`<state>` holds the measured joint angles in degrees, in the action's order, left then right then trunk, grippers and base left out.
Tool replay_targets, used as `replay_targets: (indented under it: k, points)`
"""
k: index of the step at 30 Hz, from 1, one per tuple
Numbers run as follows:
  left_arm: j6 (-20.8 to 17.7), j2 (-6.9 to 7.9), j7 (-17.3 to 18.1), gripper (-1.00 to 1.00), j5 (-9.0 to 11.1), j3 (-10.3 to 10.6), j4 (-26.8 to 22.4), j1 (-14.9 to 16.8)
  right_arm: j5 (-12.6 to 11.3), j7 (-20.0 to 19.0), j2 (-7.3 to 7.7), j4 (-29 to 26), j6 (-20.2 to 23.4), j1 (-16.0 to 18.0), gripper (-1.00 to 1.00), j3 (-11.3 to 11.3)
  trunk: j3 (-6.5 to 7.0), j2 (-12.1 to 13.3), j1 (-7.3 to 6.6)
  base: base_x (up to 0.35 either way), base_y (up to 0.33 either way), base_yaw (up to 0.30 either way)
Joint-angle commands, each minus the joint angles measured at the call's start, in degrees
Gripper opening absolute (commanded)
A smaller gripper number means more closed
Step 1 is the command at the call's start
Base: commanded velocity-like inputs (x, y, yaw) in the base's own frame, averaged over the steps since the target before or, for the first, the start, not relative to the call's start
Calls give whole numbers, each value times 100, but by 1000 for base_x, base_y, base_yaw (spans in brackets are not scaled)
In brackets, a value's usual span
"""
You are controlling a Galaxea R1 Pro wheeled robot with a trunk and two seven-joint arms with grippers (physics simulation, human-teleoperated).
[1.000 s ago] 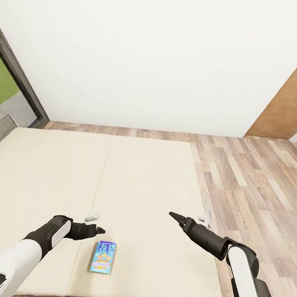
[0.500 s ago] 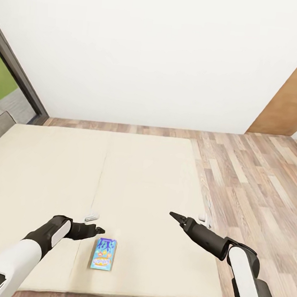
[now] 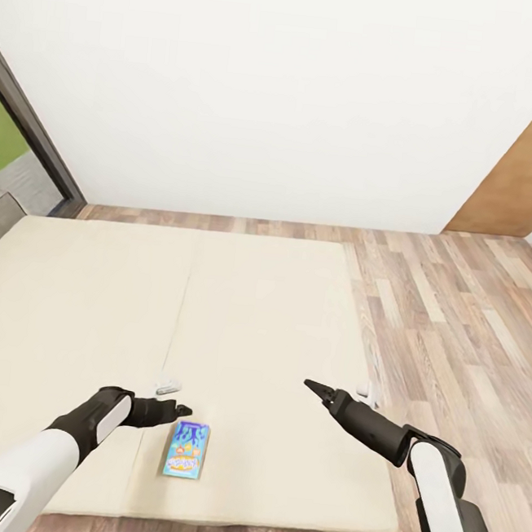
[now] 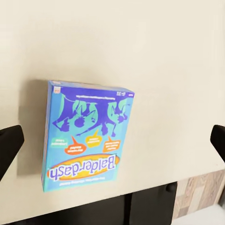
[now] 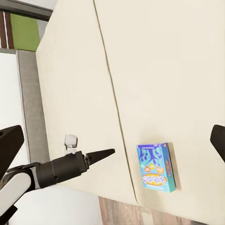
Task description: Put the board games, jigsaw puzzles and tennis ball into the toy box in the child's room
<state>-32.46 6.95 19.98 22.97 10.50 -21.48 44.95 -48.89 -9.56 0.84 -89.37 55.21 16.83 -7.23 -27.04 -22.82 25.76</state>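
bed (image 3: 66, 294) cut off at left edge, small white object (image 3: 168, 387) beside left arm too small to identify

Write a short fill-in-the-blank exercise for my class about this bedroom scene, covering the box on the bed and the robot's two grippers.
1. The board game box lies flat on the ____.
2. The word printed on its blue cover is ____.
3. The gripper nearer the box is the ____ one.
4. The left gripper hovers just past the box and holds ____.

Missing words: bed; Balderdash; left; nothing
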Motion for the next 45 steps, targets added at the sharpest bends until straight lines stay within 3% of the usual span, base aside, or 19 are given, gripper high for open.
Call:
replay_targets:
  k: [1,45]
  points:
    - [-11,3,6,100,17,26,-6,4,58,-52,-8,-2,23,4,100,-2,-18,-10,3,0,0,0]
    - [8,40,64,100,17,15,-9,4,77,-42,-23,7,18,4,100,5,-434,-10,3,0,0,0]
